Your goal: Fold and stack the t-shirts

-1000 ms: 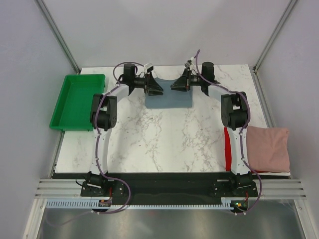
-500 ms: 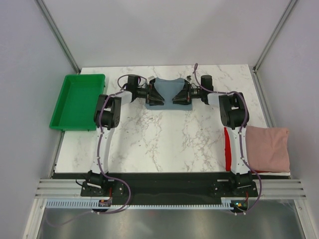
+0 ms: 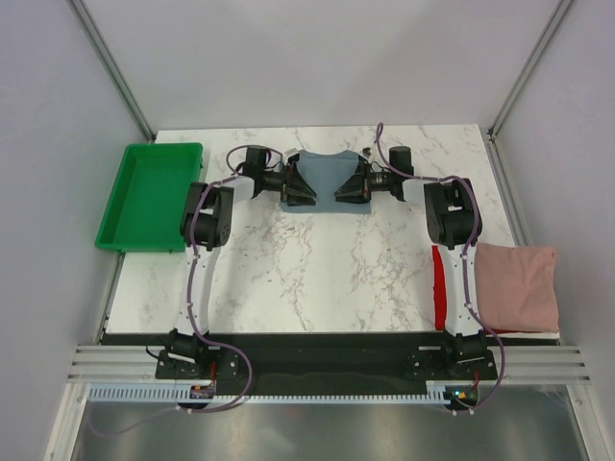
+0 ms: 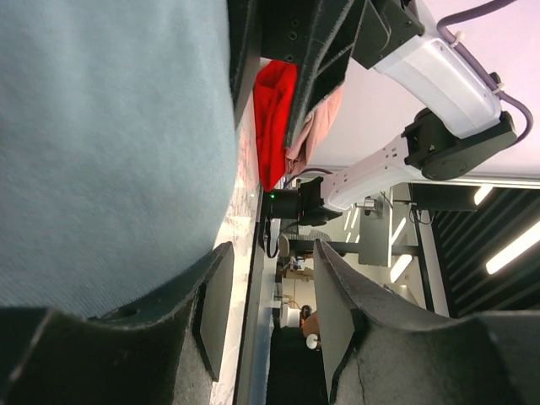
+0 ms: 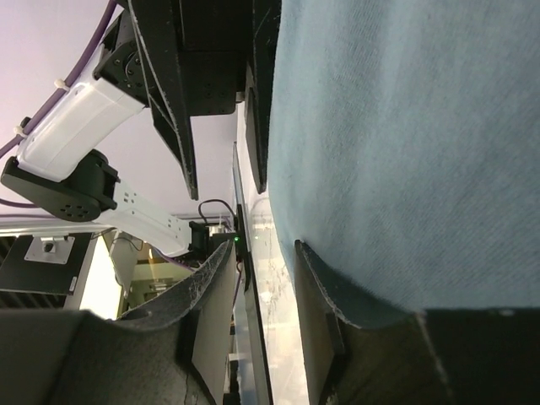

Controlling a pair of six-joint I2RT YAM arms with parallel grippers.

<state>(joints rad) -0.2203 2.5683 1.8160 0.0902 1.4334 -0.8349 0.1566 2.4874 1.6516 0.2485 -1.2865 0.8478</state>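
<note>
Green tray and marble table
A green plastic tray (image 3: 146, 197) is set at the far left edge of a white marble-patterned table (image 3: 327, 269).

I'm reading no text, label, brand or number in any view. Nothing legible is showing on the blue-grey t-shirt (image 3: 325, 173), the green tray (image 3: 146, 200) or the marble table (image 3: 327, 264).
</note>
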